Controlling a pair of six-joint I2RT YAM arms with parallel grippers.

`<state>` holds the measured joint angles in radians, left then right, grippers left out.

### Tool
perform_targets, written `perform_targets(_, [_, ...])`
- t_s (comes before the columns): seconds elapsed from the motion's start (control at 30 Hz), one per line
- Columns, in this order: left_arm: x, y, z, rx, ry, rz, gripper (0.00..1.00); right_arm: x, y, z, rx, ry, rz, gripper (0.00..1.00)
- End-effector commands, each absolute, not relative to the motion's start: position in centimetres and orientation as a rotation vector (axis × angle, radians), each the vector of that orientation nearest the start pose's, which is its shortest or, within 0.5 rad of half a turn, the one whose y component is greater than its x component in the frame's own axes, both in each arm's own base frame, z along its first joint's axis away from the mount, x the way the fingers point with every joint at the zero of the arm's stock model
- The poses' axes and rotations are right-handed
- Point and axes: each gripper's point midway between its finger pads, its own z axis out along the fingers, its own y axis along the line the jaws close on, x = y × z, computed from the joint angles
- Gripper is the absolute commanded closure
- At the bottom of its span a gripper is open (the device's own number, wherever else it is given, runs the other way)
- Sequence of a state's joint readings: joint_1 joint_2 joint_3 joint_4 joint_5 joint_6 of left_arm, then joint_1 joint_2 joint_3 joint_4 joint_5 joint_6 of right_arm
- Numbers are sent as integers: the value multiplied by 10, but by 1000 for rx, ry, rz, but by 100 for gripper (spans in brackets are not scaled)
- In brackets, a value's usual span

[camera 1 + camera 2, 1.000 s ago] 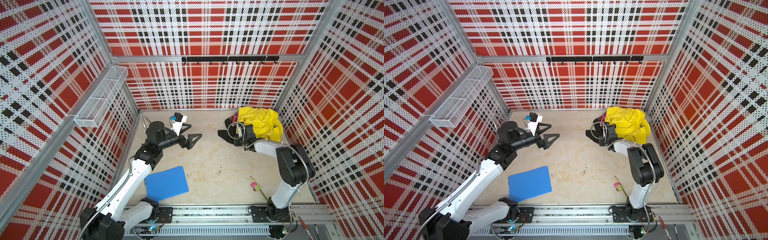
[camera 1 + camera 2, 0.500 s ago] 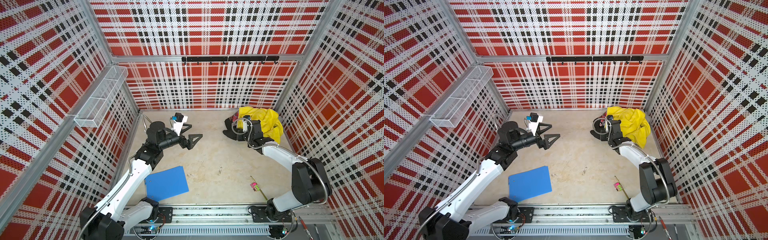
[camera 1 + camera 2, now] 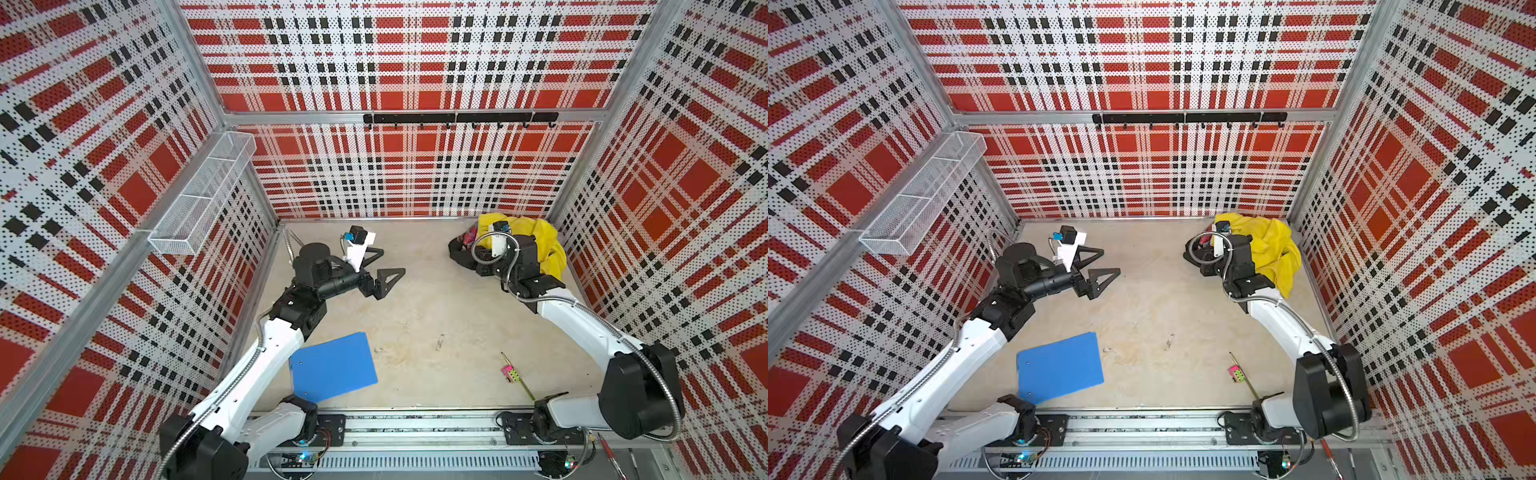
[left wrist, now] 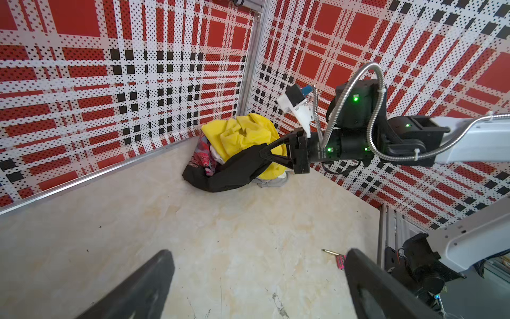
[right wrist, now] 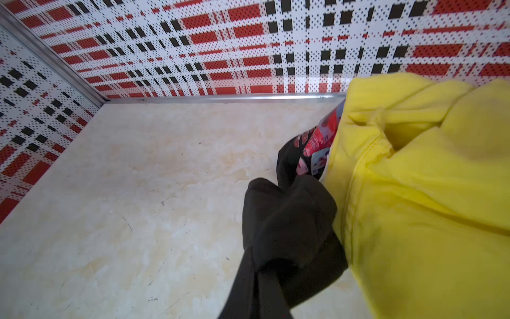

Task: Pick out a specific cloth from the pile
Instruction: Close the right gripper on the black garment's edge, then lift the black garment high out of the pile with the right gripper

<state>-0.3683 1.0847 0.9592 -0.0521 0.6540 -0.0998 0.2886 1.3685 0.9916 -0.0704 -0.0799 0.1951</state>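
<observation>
The cloth (image 3: 458, 254) (image 3: 1191, 257) is black with a red, pink and blue print (image 5: 317, 140). It lies at the left foot of the pile (image 3: 544, 245) (image 3: 1275, 249), a mostly yellow heap in the back right corner. My right gripper (image 4: 261, 152) is shut on a fold of the cloth (image 4: 229, 174) and holds it taut off the floor. In the right wrist view the black fabric (image 5: 289, 221) wraps the jaws, beside the yellow heap (image 5: 427, 179). My left gripper (image 3: 385, 266) (image 3: 1106, 264) (image 4: 259, 268) hangs open and empty over bare floor at the back left.
A blue folder (image 3: 332, 370) (image 3: 1059, 370) lies near the front left. A pen with a pink tag (image 3: 509, 372) (image 4: 340, 261) lies at the front right. White and grey pieces (image 4: 271, 181) show under the yellow. A wire basket (image 3: 203, 195) hangs on the left wall.
The right arm has stretched out and its elbow has dropped. Its wrist has moved slightly back and right toward the pile, still shut on the black cloth. The left arm has not moved.
</observation>
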Motion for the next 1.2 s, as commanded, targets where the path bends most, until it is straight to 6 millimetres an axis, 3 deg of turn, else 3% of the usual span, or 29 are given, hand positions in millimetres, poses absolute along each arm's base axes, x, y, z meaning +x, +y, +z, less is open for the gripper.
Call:
perform_targets(0.0, [288, -227, 347, 740, 1614, -906, 1, 416, 150, 316, -174, 1802, 477, 100])
perform_targets(0.27, [284, -229, 348, 755, 1604, -921, 1, 412, 142, 379, -140, 1651, 463, 100])
perform_targets(0.63, [281, -232, 349, 770, 1596, -935, 1, 416, 126, 432, -48, 1523, 415, 100])
perform_targets(0.97, [279, -233, 350, 779, 1589, -935, 1, 410, 128, 492, -52, 1378, 463, 100])
perform_targets(1.17, [279, -234, 349, 782, 1588, -938, 1, 401, 134, 518, -82, 1301, 519, 100])
